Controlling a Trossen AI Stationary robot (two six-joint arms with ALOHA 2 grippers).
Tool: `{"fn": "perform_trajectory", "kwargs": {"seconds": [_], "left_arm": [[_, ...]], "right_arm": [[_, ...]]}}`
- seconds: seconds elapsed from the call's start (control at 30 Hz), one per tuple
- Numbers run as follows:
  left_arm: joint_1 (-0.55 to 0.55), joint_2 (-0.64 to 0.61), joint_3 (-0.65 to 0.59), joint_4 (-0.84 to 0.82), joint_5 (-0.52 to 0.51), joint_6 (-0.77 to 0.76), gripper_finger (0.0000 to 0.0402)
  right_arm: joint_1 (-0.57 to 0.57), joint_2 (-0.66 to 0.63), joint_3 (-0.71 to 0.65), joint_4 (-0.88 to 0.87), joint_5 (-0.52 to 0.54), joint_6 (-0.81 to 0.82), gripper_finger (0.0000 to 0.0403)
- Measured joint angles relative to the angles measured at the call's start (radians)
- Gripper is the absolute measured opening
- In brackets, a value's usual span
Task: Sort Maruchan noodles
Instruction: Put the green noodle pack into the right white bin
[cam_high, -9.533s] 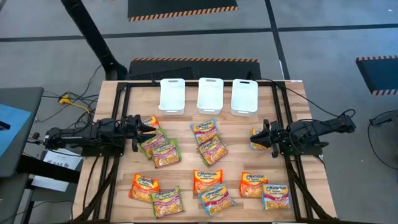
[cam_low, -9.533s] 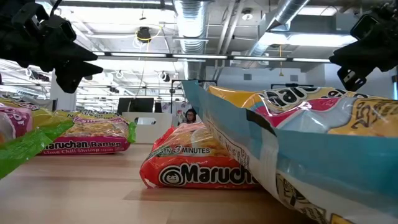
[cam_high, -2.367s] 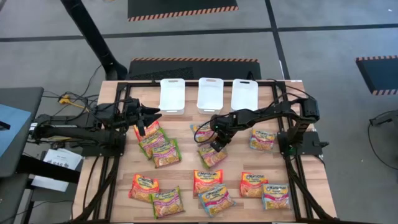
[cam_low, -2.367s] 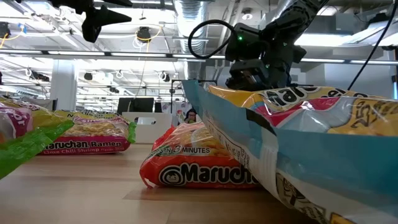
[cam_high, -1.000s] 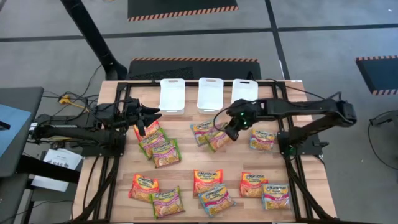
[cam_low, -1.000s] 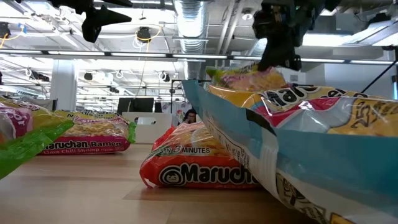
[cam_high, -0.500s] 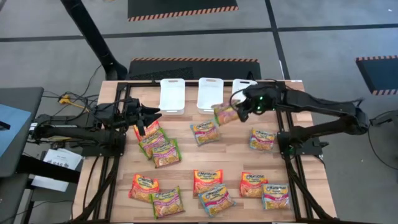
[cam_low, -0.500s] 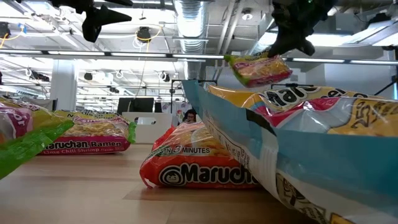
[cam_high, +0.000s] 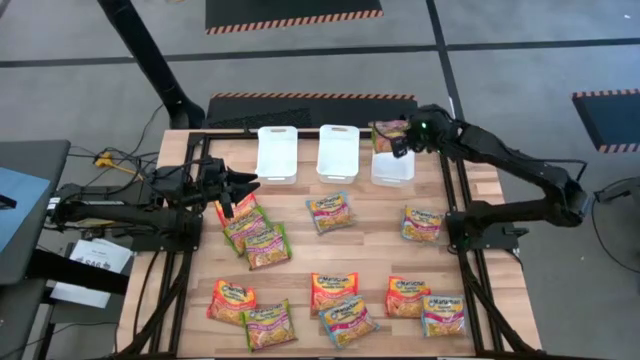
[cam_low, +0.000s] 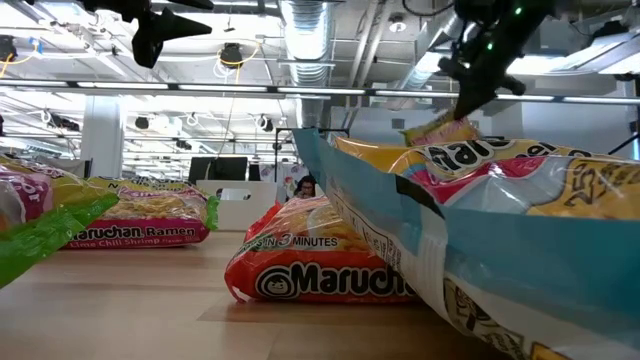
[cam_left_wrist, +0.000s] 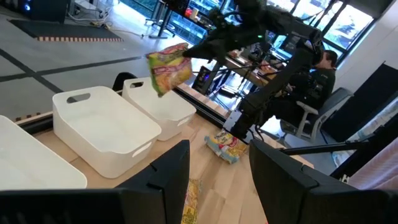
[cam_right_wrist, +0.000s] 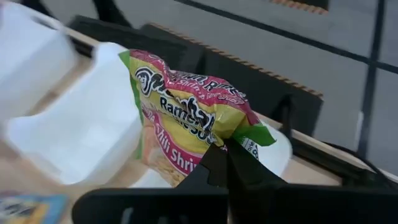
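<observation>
Maruchan noodles packet (cam_high: 387, 132), green-edged and pinched in the shut right gripper (cam_high: 400, 141), has been carried from the table's middle to above the rightmost white bin (cam_high: 392, 163), ready for release, while the left gripper (cam_high: 243, 184) waits open beyond the leftmost bin.

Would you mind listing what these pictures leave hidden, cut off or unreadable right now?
- Low view: the blue-edged packet up against the lens blocks the table's right side.
- Right wrist view: the right gripper, shut on the green-edged packet, covers its lower corner; its flavour line is creased.
- High view: packet flavour text is too small.
- Left wrist view: the left gripper hides the nearest packets.
</observation>
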Motion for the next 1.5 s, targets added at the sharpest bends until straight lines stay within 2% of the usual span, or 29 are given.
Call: {"fn": "perform_trajectory", "kwargs": {"seconds": [0.27, 0.5, 0.93, 1.03, 1.3, 1.5], "left_arm": [[0.000, 0.000, 0.000, 0.000, 0.000, 0.000, 0.0153], [0.000, 0.000, 0.000, 0.000, 0.000, 0.007, 0.0153], [0.000, 0.000, 0.000, -0.001, 0.000, 0.008, 0.0153], [0.000, 0.000, 0.000, 0.000, 0.000, 0.008, 0.0153], [0.000, 0.000, 0.000, 0.000, 0.000, 0.008, 0.0153], [0.000, 0.000, 0.000, 0.000, -0.002, 0.008, 0.0153]], "right_arm": [[-0.089, 0.131, 0.000, 0.013, -0.001, -0.039, 0.0004], [-0.111, 0.225, 0.000, 0.106, -0.008, -0.055, 0.0005], [-0.123, 0.324, 0.000, 0.151, -0.004, -0.052, 0.0009], [-0.134, 0.336, 0.000, 0.144, -0.004, -0.052, 0.0024], [-0.147, 0.348, 0.000, 0.143, 0.005, -0.052, 0.0099], [-0.158, 0.331, 0.000, 0.131, 0.024, -0.053, 0.0135]]}}
